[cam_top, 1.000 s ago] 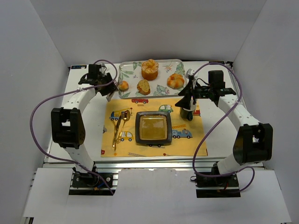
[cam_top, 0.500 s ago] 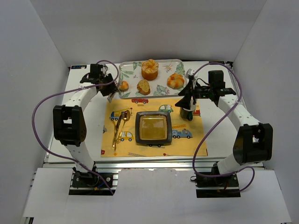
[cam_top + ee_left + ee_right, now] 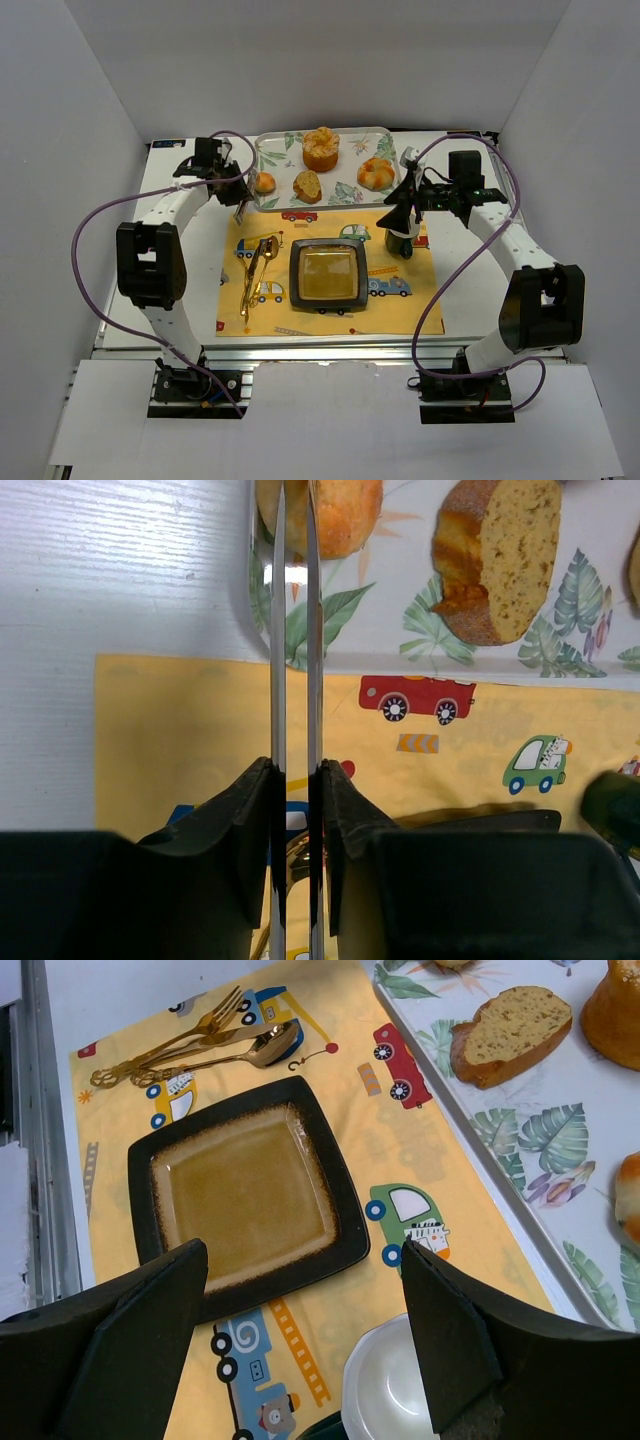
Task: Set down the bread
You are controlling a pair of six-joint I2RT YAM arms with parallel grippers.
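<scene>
The little bread roll (image 3: 345, 515) lies at the near left corner of the leafy tray (image 3: 390, 610). The tips of the metal tongs (image 3: 278, 660) reach it. I cannot tell if the tips squeeze the roll or only touch it. The left gripper (image 3: 297, 780) has its jaws pinching the tongs from both sides, and the two thin arms of the tongs stand very close together.

A bread slice (image 3: 500, 565) lies on the tray just beside the roll. Farther back on the tray sit a tall cake (image 3: 321, 149) and a round bun (image 3: 376, 173).

The tray rests on the white counter (image 3: 120, 570), at the far edge of a yellow mat (image 3: 440, 1160) with cars on it. A square brown plate (image 3: 240, 1185) lies in the middle of the mat. Gold cutlery (image 3: 200, 1045) lies on the mat left of the plate.

The right gripper (image 3: 303, 1260) hangs over the right side of the mat with its jaws spread wide and nothing between them. A dark green cup (image 3: 390, 1380) stands right under it.
</scene>
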